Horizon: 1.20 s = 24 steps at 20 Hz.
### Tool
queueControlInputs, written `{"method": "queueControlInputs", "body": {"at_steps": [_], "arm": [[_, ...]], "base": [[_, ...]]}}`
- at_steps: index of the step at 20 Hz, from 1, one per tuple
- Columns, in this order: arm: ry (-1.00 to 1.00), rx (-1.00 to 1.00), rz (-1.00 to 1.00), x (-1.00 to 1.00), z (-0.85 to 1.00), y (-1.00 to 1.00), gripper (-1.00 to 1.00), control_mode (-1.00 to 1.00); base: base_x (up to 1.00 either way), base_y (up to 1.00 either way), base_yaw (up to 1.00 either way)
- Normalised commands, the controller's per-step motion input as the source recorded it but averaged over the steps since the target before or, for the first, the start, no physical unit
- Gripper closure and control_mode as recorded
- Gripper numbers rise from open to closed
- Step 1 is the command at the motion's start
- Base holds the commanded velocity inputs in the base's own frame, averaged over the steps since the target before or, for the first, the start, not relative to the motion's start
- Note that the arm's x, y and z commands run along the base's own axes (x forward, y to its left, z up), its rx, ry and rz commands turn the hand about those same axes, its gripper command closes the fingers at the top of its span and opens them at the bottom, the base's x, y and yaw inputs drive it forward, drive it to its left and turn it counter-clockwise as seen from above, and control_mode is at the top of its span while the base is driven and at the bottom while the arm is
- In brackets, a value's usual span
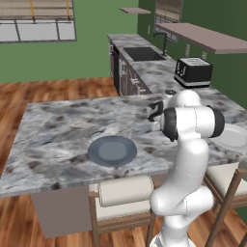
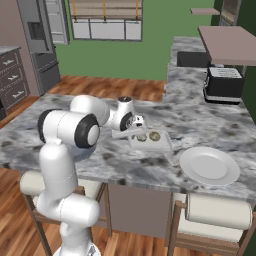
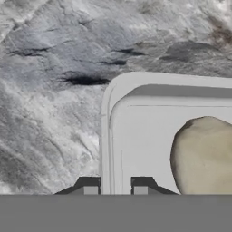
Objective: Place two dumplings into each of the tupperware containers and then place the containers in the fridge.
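Translucent pale-grey plastic, the rim of the shallow rectangular tupperware container [image 3: 106,136] near the marble counter's [image 1: 58,130] middle, is pinched between the nearly closed two-finger gripper [image 3: 115,189], and the two golden-brown dumplings [image 2: 148,136] inside could be spilled if the thin wall slips.

Island counter [image 1: 58,130]: grey marble top, carries both plates.
Blue-grey plate [image 1: 112,150]: round, flat on the counter near its front edge, left of the arm.
White plate [image 1: 233,137]: round, at the right edge, partly hidden by the arm.
Toaster [image 1: 193,72]: black, on the far counter.
Sink [image 1: 144,53]: dark basin beyond the toaster.
Stool [image 1: 124,197]: cream cushion, tucked under the counter's front.
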Motion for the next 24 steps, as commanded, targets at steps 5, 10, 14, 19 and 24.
{"method": "queueControlInputs", "body": {"at_steps": [5, 10, 14, 19, 24], "arm": [[0.15, -0.18, 0.29, -0.31, 0.48, 0.37, 1.00, -1.00], [0.13, -0.19, 0.32, -0.66, 0.47, 0.30, 1.00, -1.00], [0.00, 0.00, 0.24, -0.89, 0.58, 0.01, 1.00, -1.00], [-0.01, 0.07, 0.25, -0.82, 0.54, -0.02, 1.00, -1.00], [0.00, 0.04, 0.31, -0.75, 0.45, 0.09, 1.00, -1.00]], "base": [[0.00, 0.00, 0.00], [0.00, 0.00, 0.00], [0.00, 0.00, 0.00], [0.00, 0.00, 0.00], [0.00, 0.00, 0.00]]}}
